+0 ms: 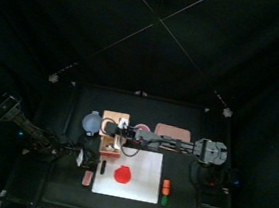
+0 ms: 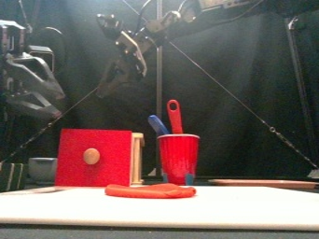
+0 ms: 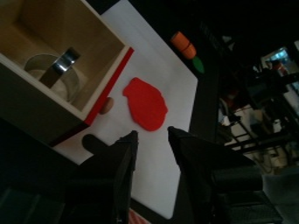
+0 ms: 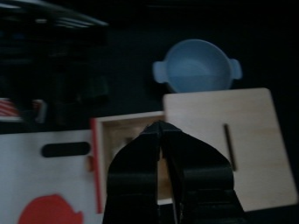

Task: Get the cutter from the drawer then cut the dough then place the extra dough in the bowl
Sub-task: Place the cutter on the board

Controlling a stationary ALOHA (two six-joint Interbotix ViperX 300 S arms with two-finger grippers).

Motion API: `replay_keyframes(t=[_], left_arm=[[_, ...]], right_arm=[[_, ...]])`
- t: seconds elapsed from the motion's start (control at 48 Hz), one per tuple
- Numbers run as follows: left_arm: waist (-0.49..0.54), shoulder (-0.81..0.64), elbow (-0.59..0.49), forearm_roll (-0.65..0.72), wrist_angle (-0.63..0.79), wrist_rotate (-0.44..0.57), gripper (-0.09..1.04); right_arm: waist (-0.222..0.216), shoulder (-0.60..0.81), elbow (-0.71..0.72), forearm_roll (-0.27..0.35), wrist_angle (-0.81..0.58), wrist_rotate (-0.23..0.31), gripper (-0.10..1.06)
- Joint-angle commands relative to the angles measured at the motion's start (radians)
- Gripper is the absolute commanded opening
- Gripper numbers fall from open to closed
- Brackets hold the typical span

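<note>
step – fetch cutter [image 3: 56, 70] from open drawer [image 3: 100, 31] | right tool [image 4: 163, 131] pinched shut, empty; left tool [image 3: 152, 144] parted, empty | advice – spread first; descend straight onto flat metal handle [image 3: 66, 58]

Metal cutter [image 3: 56, 68] in open drawer [image 3: 100, 35], red dough [image 3: 147, 101] on white board [image 3: 147, 39].

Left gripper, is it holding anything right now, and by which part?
Nothing is held. The left gripper has open, empty jaws; the cutter lies untouched in the open drawer.
</note>
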State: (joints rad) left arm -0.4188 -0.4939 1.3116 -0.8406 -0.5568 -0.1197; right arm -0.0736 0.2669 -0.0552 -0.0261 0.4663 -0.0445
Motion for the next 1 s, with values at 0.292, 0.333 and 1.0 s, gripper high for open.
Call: replay_keyframes(t=[0.292, 0.333, 1.0], left_arm=[[0.041, -0.101, 0.028, 0.101, -0.002, 0.002, 0.74], [0.041, -0.1, 0.029, 0.103, 0.0, 0.002, 0.74], [0.051, -0.1, 0.029, 0.1, 0.0, 0.0, 0.74]], right_arm=[[-0.009, 0.005, 0.029, 0.051, -0.044, 0.0, 0.7], [-0.009, 0.017, 0.029, 0.049, -0.041, 0.0, 0.7], [-0.034, 0.098, 0.046, 0.032, -0.031, 0.0, 0.7]])
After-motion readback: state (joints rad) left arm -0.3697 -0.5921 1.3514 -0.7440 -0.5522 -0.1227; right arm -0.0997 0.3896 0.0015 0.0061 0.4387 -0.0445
